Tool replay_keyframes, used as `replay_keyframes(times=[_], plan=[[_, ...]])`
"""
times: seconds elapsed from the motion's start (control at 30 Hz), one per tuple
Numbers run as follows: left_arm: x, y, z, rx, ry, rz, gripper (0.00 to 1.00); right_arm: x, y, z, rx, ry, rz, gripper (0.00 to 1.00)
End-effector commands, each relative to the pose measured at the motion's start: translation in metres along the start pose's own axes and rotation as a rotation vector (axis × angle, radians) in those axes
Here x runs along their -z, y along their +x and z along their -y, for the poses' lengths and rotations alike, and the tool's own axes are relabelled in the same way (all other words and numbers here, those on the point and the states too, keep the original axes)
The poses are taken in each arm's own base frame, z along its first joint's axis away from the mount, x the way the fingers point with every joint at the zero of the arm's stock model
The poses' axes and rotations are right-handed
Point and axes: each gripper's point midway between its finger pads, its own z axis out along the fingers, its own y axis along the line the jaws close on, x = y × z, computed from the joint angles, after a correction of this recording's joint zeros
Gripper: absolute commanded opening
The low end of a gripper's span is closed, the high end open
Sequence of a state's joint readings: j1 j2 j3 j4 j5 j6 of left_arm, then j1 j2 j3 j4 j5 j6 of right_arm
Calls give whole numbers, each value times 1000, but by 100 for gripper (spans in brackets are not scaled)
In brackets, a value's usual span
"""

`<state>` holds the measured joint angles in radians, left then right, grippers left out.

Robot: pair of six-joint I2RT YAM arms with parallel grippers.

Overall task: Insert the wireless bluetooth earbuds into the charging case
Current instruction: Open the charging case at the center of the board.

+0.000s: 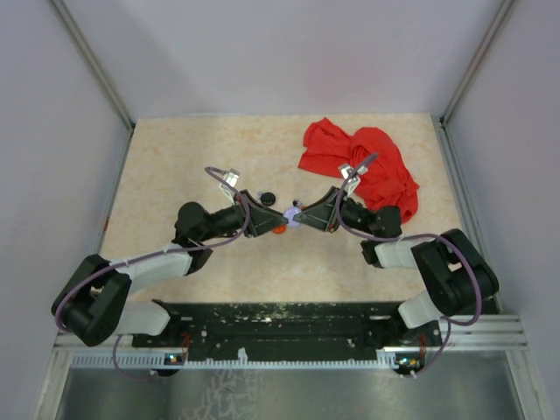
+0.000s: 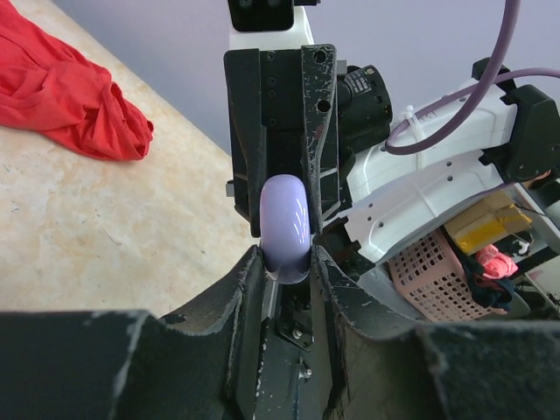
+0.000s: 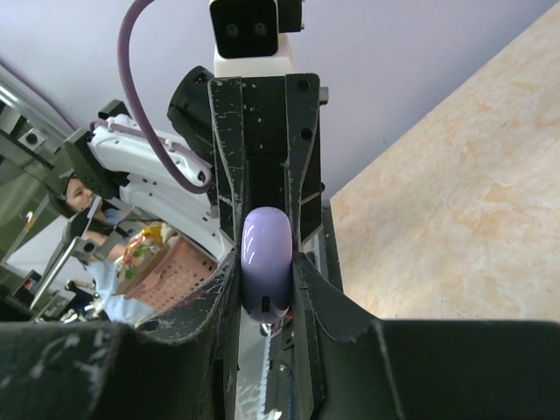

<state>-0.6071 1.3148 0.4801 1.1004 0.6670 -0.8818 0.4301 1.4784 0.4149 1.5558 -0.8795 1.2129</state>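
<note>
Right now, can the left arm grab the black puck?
Probably not yet. The puck lies uncovered close beside the left gripper, but that gripper is busy pinching the lavender disc together with the right gripper.

Left arm (image 1: pixel 140 269): reaches forward and right, toward table centre.
Right arm (image 1: pixel 398 252): reaches forward and left, mirrored.
Left gripper (image 1: pixel 276 223): jaws pinched on lavender disc (image 2: pixel 284 219).
Right gripper (image 1: pixel 299 216): clamped on same disc, tip to tip with left.
</note>
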Motion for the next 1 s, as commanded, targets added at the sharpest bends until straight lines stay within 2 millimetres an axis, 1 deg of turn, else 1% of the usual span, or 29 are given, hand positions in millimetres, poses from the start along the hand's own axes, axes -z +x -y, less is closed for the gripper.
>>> replay_keyframes(times=[0.0,0.1,0.43,0.63,0.8,0.87,0.97], plan=[[-2,-5,-1,-12,-8,27,31,-8,-14,-36,128,-125,21,0],[1,-6,-5,4,-27,37,30,-7,-15,-40,131,-138,25,0],[10,-6,-9,38,-38,55,30,-8,-20,-56,151,-180,35,0],[16,-4,-15,59,-61,65,34,-7,-24,-68,176,-205,39,0],[15,-3,-20,67,-74,60,35,-7,-25,-76,190,-222,34,0],[14,-2,-18,71,-62,52,36,-7,-26,-77,194,-225,34,0],[14,-4,-12,58,-33,60,40,-7,-27,-75,196,-220,44,0]])
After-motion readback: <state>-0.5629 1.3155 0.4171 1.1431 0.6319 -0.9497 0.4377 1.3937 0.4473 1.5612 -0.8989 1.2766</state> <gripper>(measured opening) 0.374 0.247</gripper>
